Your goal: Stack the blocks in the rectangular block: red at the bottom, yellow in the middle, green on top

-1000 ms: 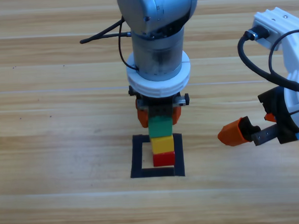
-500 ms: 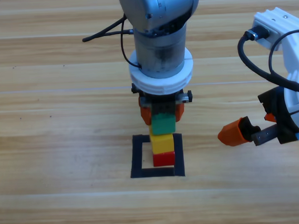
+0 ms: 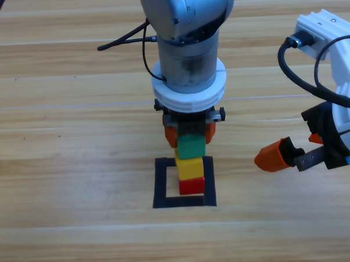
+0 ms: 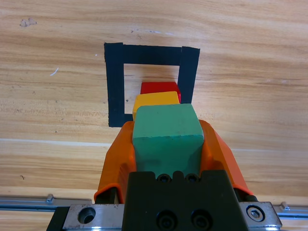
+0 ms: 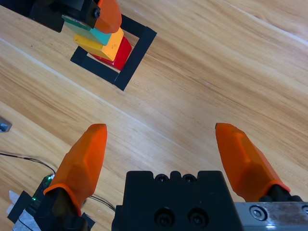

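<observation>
Holding the green cube tight between its two jaws, the left gripper hangs right over the stack. The red cube sits on the table inside the black tape square, over by its right side. The yellow cube sits on top of the red one. From the pictures, the green cube looks to be on or just above the yellow one, but I cannot tell if it is touching.

So most of the job looks done. What is left is to set the green cube down flat, let it go, and lift away without knocking the stack.

The right gripper waits off to the right, jaws wide apart, with nothing in it.
</observation>
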Robot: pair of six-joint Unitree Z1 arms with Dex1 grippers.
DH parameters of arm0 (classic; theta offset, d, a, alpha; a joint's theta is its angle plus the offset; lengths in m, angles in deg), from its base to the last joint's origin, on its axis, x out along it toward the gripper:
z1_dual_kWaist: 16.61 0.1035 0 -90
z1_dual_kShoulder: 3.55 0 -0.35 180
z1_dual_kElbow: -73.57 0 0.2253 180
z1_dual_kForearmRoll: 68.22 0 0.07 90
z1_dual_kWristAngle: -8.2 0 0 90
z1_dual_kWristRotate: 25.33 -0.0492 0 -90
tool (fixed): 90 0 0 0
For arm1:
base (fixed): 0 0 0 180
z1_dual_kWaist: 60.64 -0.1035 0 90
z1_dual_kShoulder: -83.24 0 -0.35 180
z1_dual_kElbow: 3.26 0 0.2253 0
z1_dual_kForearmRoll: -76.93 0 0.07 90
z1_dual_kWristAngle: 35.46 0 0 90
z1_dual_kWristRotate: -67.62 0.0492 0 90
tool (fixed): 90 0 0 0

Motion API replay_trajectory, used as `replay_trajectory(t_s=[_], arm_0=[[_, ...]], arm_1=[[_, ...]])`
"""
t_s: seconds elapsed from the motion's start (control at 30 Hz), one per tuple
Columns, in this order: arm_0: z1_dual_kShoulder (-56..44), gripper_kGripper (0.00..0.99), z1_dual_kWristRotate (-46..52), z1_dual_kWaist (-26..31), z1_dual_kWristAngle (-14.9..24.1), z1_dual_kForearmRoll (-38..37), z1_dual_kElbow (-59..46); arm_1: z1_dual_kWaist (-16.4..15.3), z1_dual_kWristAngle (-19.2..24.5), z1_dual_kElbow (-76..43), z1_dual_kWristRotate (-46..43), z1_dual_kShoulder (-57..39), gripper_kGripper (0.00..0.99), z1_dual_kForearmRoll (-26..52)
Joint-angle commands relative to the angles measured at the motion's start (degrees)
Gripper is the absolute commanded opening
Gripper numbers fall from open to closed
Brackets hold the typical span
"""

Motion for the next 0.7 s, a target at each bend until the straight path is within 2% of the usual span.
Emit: replay_trajectory(t_s=[0.03, 0.7], arm_0=[[2.1, 0.044, 0.5, -1.8, -0.8, 0.5, -0.7], [2.4, 0.083, 0.3, -1.7, -0.9, 0.5, -1.5]], arm_1=[[1.4, -0.6, -1.7, -0.6, -0.4, 0.990, 1.0], [1.4, -1.0, -1.8, -0.9, -0.4, 0.990, 1.0]])
